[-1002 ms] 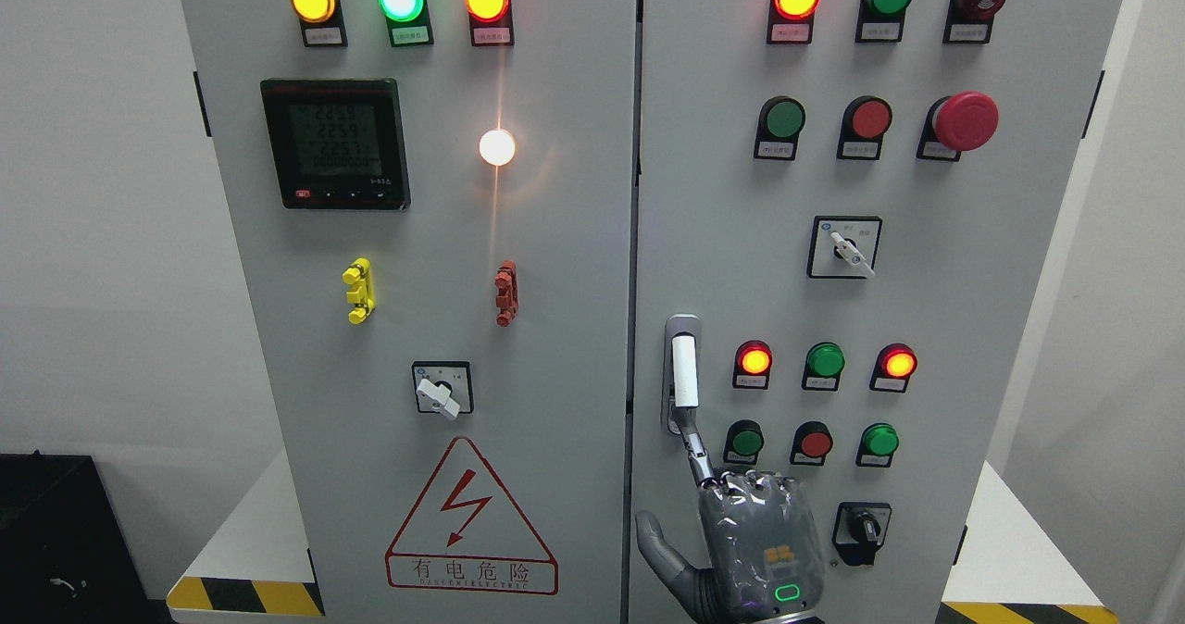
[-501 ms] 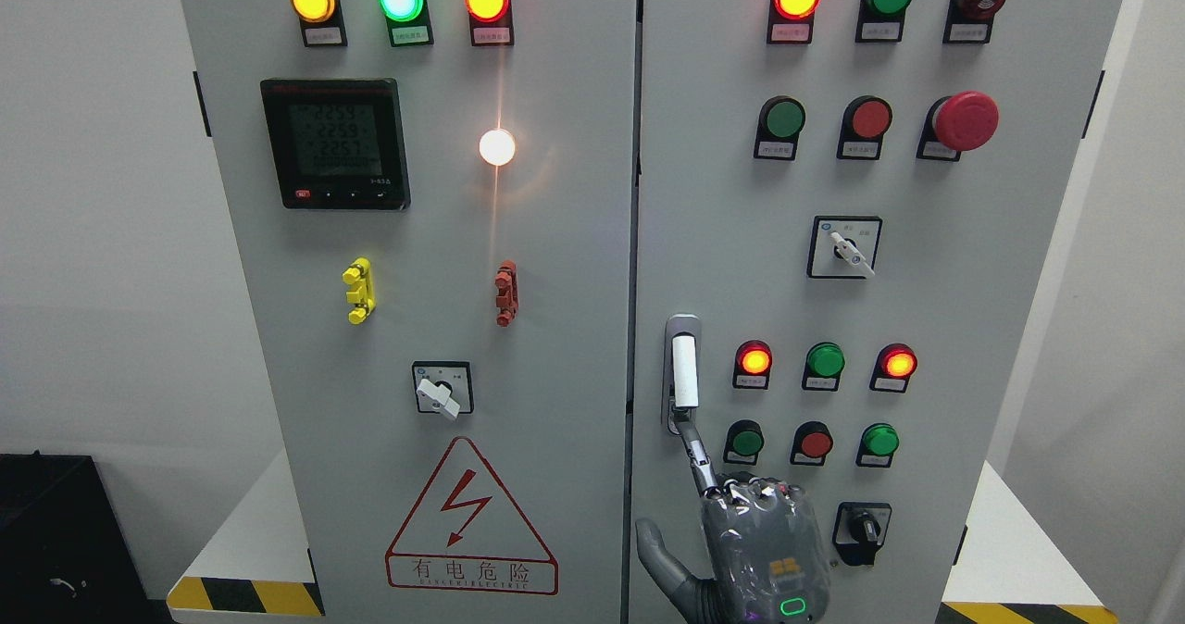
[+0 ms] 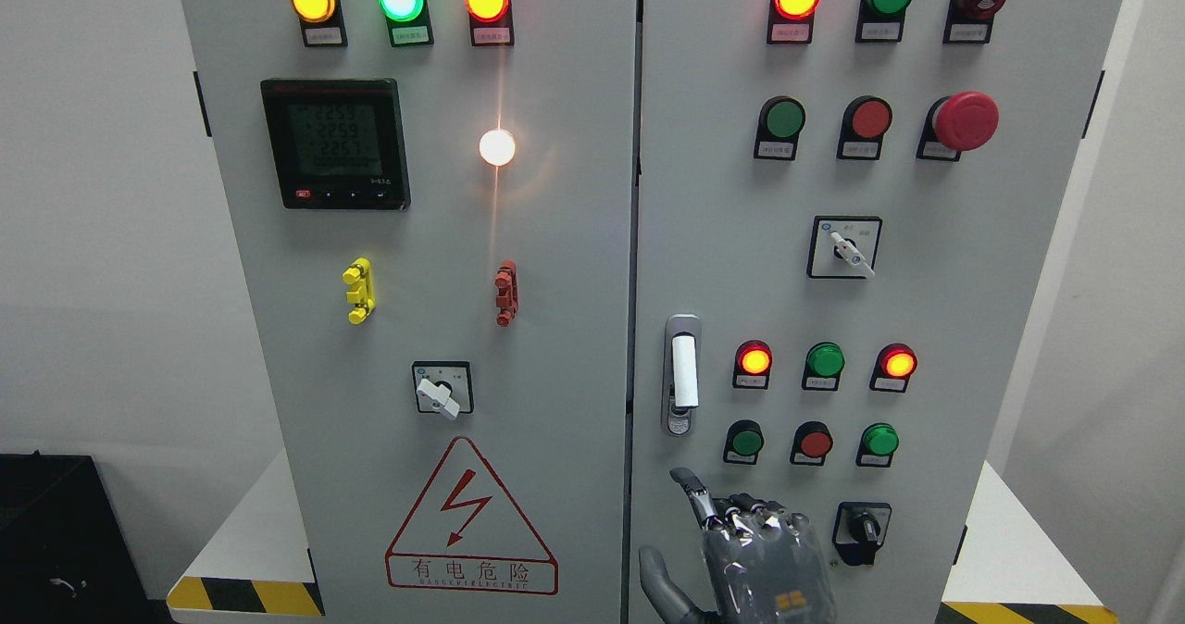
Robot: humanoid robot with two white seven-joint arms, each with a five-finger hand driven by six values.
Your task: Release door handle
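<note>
The door handle (image 3: pixel 684 370) is a white upright lever in a silver plate on the left edge of the right cabinet door (image 3: pixel 926 309), with a keyhole just under it. My right hand (image 3: pixel 731 550) comes up from the bottom edge below the handle, its back toward the camera. Its index finger (image 3: pixel 692 490) points up and ends well below the silver plate, touching nothing. The thumb (image 3: pixel 655 573) sticks out to the left and the other fingers are bent at the knuckles. The hand holds nothing. My left arm does not show.
Lit and unlit round push buttons (image 3: pixel 815 442) sit above the hand, and a black rotary switch (image 3: pixel 861 530) right of it. The left door (image 3: pixel 426 328) carries a meter, a rotary switch and a high-voltage warning triangle (image 3: pixel 470 522). A yellow-black striped base edge (image 3: pixel 245 594) runs below.
My right hand has dropped down and away from the handle. Its index fingertip was touching the handle's lower end one second ago and now sits clear below it. The handle stays upright.
</note>
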